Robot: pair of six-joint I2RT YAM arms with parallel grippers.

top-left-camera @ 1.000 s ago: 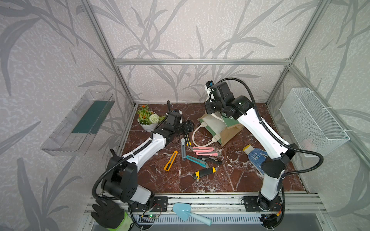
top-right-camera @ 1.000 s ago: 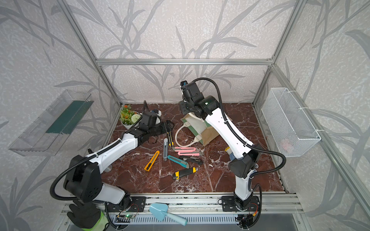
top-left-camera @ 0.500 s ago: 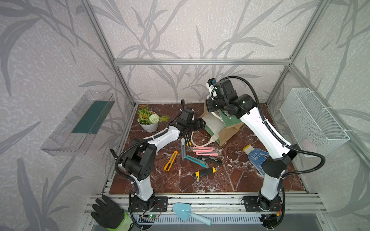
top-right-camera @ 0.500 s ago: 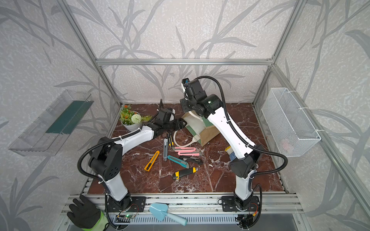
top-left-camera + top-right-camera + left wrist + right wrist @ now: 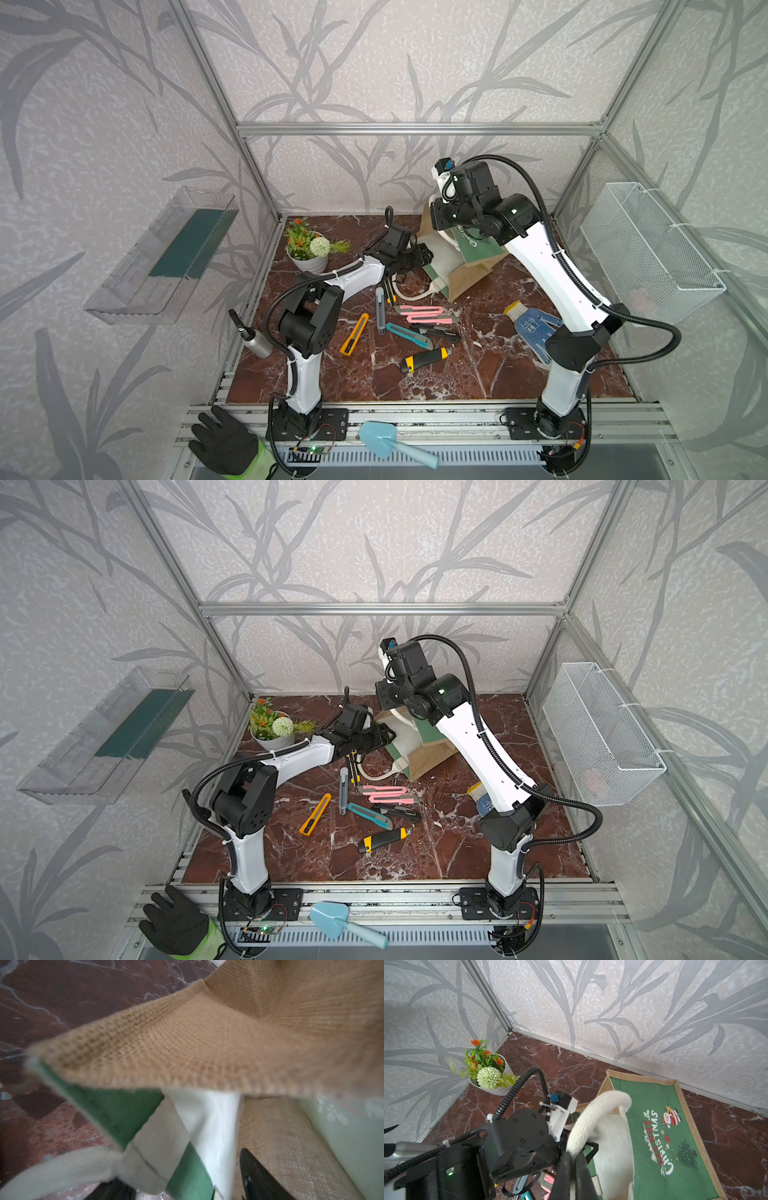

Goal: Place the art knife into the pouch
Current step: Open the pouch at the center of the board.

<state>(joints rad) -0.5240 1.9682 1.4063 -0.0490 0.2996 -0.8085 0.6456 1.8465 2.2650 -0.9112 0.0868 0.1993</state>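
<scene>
The left gripper sits at the mouth of the pouch, which stands tilted at the back of the table (its jaws are well open). Knives lie just in front. The right gripper pinches the pouch's white rope handle.

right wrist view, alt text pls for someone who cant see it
The right gripper is shut on the white rope handle of a jute pouch with a green Merry Christmas face. The left arm reaches to its mouth; a potted plant stands in a corner of the marble table.
</scene>
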